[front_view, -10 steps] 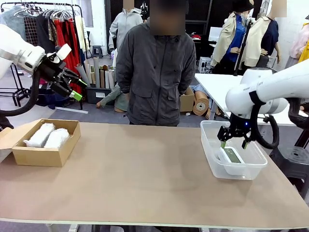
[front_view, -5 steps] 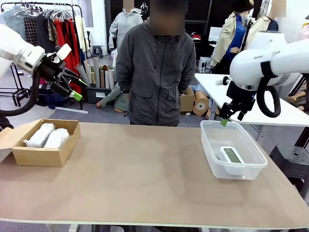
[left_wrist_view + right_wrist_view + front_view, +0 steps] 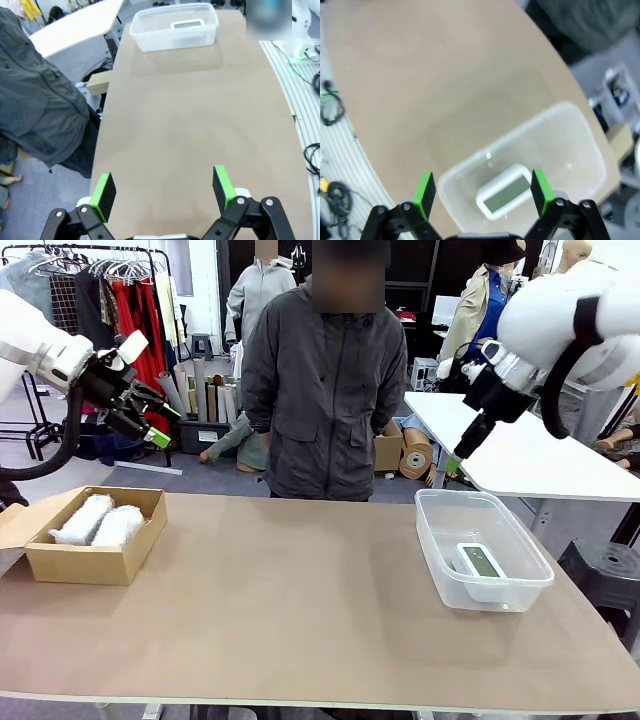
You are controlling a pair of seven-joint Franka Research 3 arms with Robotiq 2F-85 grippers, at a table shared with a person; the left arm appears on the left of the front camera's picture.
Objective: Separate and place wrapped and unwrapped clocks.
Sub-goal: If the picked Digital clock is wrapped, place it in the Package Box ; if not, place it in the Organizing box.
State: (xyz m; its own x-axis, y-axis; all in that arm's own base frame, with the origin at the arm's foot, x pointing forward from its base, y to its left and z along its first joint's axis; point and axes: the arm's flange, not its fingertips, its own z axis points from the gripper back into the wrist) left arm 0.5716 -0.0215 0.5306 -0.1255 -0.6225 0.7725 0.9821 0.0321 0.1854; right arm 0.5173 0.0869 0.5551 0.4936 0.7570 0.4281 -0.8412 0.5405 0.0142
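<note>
Looking across the brown worktop (image 3: 300, 610), we see the sorting laid out at its two ends. The bare white clock (image 3: 480, 562) lies flat on the bottom of a clear plastic tub (image 3: 440, 540) near the right edge, its grey-green screen facing up. In the right wrist view the clock (image 3: 504, 198) sits inside the tub (image 3: 580, 145), toward the corner nearest the camera, and nothing touches it. At the left end, two bundles in white bubble wrap (image 3: 98, 522) rest side by side, touching, in an open cardboard box (image 3: 90, 562) with one flap folded outward.

We find the right tool (image 3: 452, 462) raised well above the far rim of the tub, pointing down and holding nothing. From its wrist camera its green pads (image 3: 424, 193) stand wide apart, the tool (image 3: 482, 192) spread over the tub below. The left tool (image 3: 158, 425) hangs high above the box, beyond the worktop's far left corner, also empty. Its wrist view shows the tool (image 3: 164, 192) with pads (image 3: 103, 194) spread wide, looking along the bare worktop toward the tub (image 3: 150, 40) and the clock (image 3: 187, 23) at the far end.

A person in a dark grey jacket (image 3: 322, 390) stands at the far side of the worktop, arms down.
</note>
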